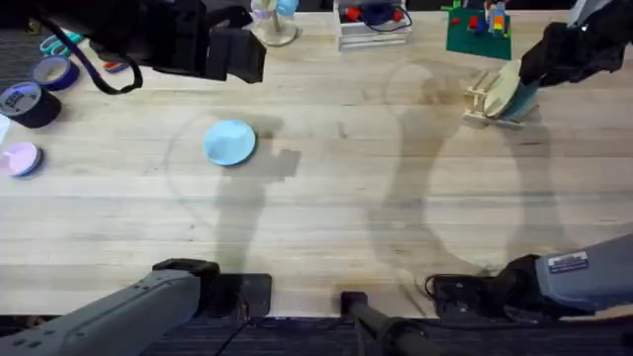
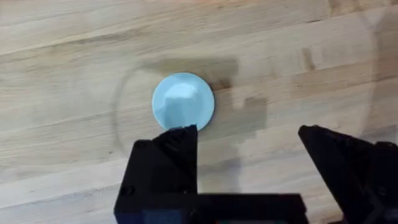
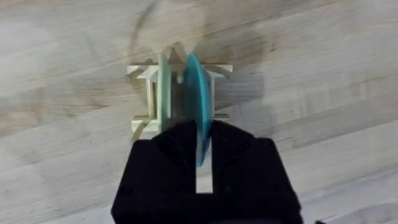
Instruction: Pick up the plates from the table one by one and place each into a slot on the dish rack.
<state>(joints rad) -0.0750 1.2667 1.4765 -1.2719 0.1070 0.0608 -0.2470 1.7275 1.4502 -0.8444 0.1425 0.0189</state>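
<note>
The counter [image 1: 326, 198] under me is a broad spread of pale wooden planks with visible grain, and faint curved marks ring its middle.

My rack [image 1: 487, 97] stands at the far right of the counter, a small frame of thin light dowels on a base. In my right wrist view a pale plate [image 3: 165, 90] already stands on edge in one slot, and beside it the teal plate [image 3: 198, 106] stands upright in the next slot. My right end effector [image 3: 200, 146] is pinching that teal plate by its edge, the black fingers pressed against both faces, directly over the rack.

The blue plate [image 1: 230, 141] lies flat on the counter left of centre, round, smooth and pale sky-blue, well apart from the rack. My left end effector [image 2: 249, 155] hovers above it with fingers spread wide; one black finger [image 2: 168, 162] sits just at the plate's rim in the wrist view, the other well off to the side. Nothing lies between this plate and the rack.

Along the far edge sit a white wire tray [image 1: 373, 25] and a green board [image 1: 479, 35] with small coloured pieces. At the far left are dark tape rolls [image 1: 30, 104], a purple roll [image 1: 54, 71] and a pink disc [image 1: 20, 158].
</note>
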